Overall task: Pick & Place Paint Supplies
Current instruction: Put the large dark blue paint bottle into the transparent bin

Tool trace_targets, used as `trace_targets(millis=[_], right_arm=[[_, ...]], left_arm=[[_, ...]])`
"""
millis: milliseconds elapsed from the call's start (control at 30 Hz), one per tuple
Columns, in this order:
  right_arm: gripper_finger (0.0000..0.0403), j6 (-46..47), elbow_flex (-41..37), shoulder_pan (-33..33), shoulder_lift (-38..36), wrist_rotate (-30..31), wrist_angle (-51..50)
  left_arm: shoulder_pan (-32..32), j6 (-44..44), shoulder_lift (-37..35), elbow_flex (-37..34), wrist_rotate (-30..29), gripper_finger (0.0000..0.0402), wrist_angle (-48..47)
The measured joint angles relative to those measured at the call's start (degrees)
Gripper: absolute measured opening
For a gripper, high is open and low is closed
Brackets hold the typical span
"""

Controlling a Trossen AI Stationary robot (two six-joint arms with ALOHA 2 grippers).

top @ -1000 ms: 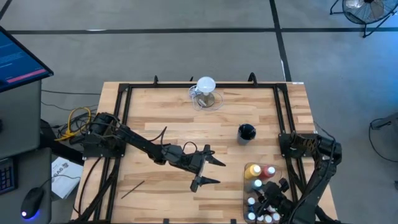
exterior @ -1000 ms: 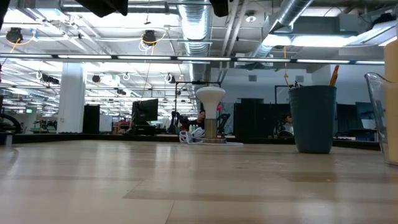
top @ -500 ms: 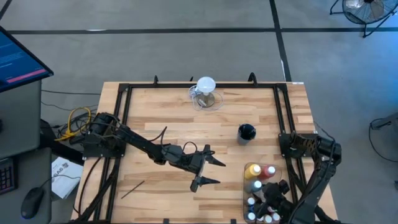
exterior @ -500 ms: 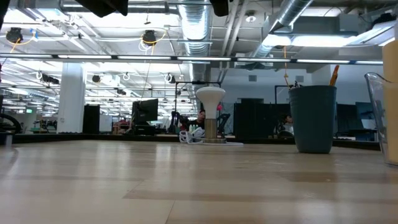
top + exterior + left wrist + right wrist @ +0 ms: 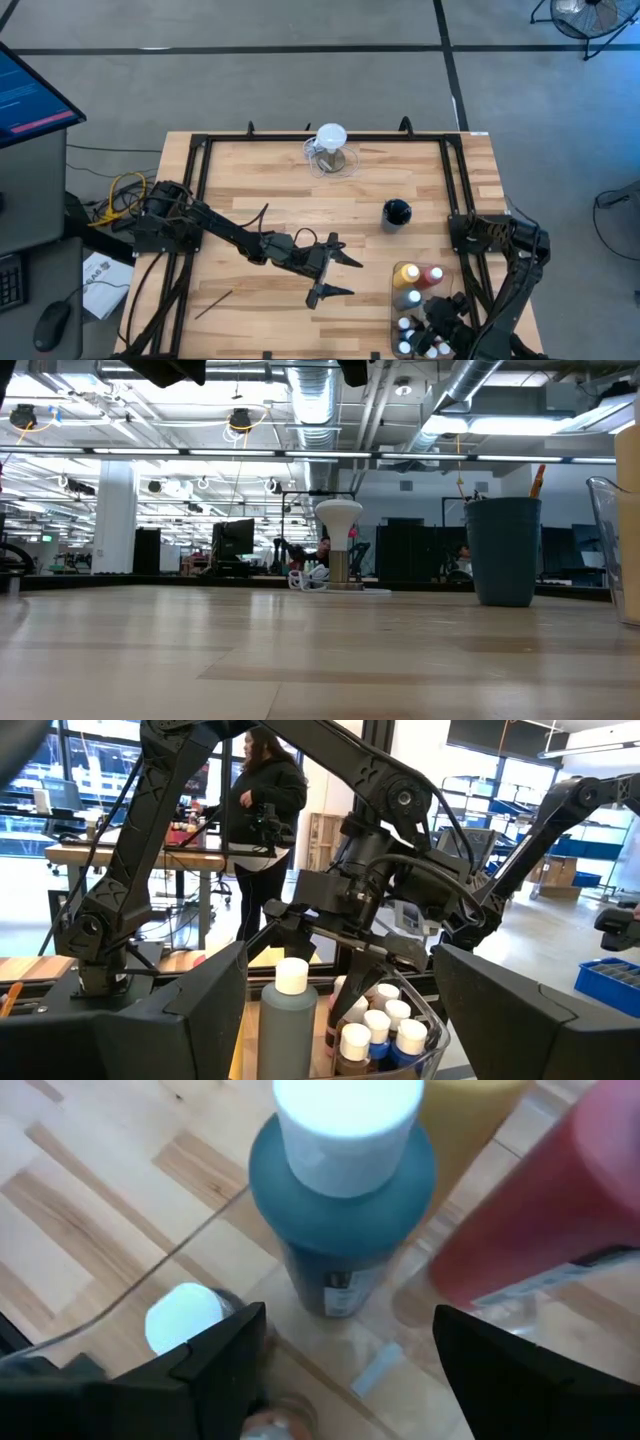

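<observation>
The paint supplies (image 5: 415,300) (yellow, red and blue squeeze bottles, small white-capped ones) are seen clustered at lower right, under the released right gripper (image 5: 440,322); the left gripper (image 5: 338,276) is spread at lower centre.

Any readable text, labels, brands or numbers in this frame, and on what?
None can be read.
Blue bottle: a small dark label with white print, too blurred to read.
Red bottle: a strip of label at its edge, unreadable.
Monitor beside the table: lit lines on the screen, too small to read.
</observation>
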Motion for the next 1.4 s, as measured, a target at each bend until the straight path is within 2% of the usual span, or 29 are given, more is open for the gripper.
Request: trace_targets(millis=[133,233,333,533,600,767,933,1133,1400], right_arm=[[0.0267,0.0,0.14,-0.26,0.0,-2.38,-0.24],[0.0234,-0.18,0.14,-0.53,0.0,-4.46,0.06],[0.0177,-1.02,0.16,-0.57,0.0,-4.6,0.81],[0.0035,-2.94,0.16,-0.53,0.0,-5.08,1.06],[0.001,-3.45,0.16,-0.54,0.0,-5.14,1.07],[0.0021,-4.09,0.12,-1.62,-0.05,-5.64,0.83],[0.0003,-5.92,-2.91,-3.06,-0.13,-5.8,3.96],[0.0002,-7.68,-5.88,-4.37,-0.13,-7.13,8.44],[0.0001,-7.44,-8.26,-4.63,-0.35,-4.42,9.88]], left_arm=[[0.0,0.0,0.0,0.0,-0.04,0.0278,0.0],[0.0,0.0,0.0,0.0,-0.24,0.0278,0.0],[0.0,0.0,0.0,0.0,-0.24,0.0278,-0.02],[0.0,0.0,0.0,0.0,-0.22,0.0278,-0.04],[0.0,0.01,0.0,0.0,-0.21,0.0278,-0.07],[0.0,0.0,0.0,0.0,-0.16,0.0278,-0.07],[0.0,0.0,0.0,0.0,0.43,0.0278,-0.07],[-0.02,0.0,0.0,0.0,0.63,0.0278,-0.07],[0.0,0.0,0.0,0.0,0.61,0.0278,-0.05]])
